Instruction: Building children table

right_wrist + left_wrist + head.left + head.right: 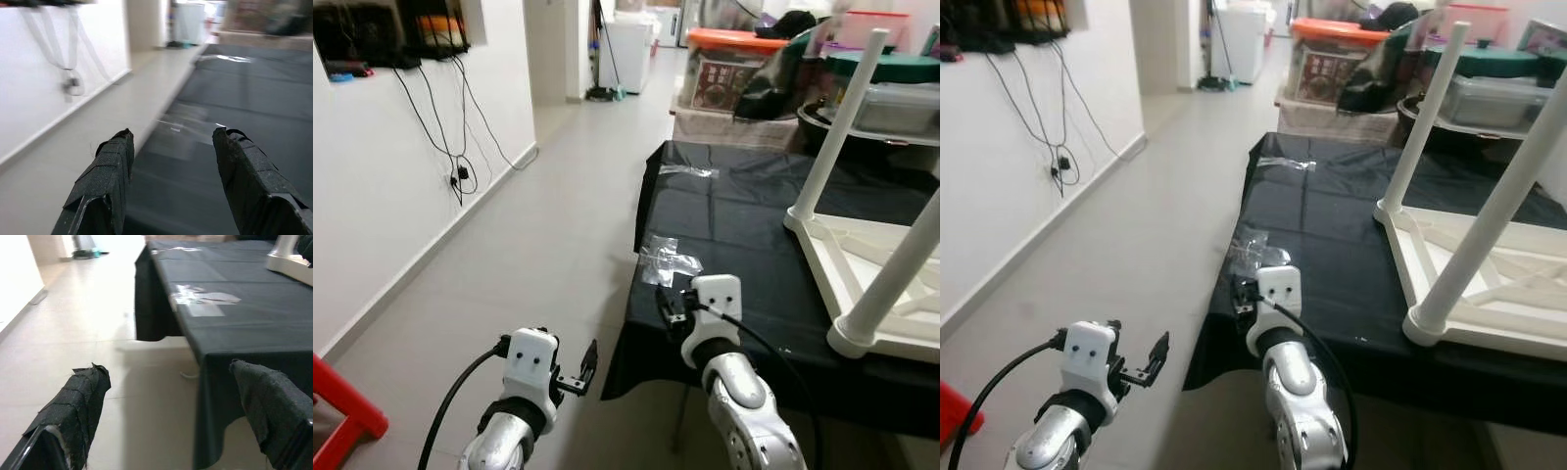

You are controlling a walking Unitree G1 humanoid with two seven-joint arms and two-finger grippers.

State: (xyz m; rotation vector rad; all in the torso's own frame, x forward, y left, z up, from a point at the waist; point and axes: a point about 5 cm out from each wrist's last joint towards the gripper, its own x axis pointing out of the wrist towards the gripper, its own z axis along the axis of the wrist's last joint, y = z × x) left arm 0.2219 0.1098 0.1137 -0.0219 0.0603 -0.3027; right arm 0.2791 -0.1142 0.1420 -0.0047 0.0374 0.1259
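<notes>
1. Looking down from the head view, the upturned white children's table [862,259] lies on the black-covered work table [744,225], legs up, well to the right of both arms. Clear tape is stuck near that table's left edge.
2. Left wrist view: the left gripper [178,406] hangs over the floor beside the black cloth — fingers spread, holding nothing.
3. Right wrist view: the right gripper [173,183] hovers over the cloth just short of the tape, fingers apart and empty.
4. Judging by this, neither gripper is holding any hardware.
</notes>
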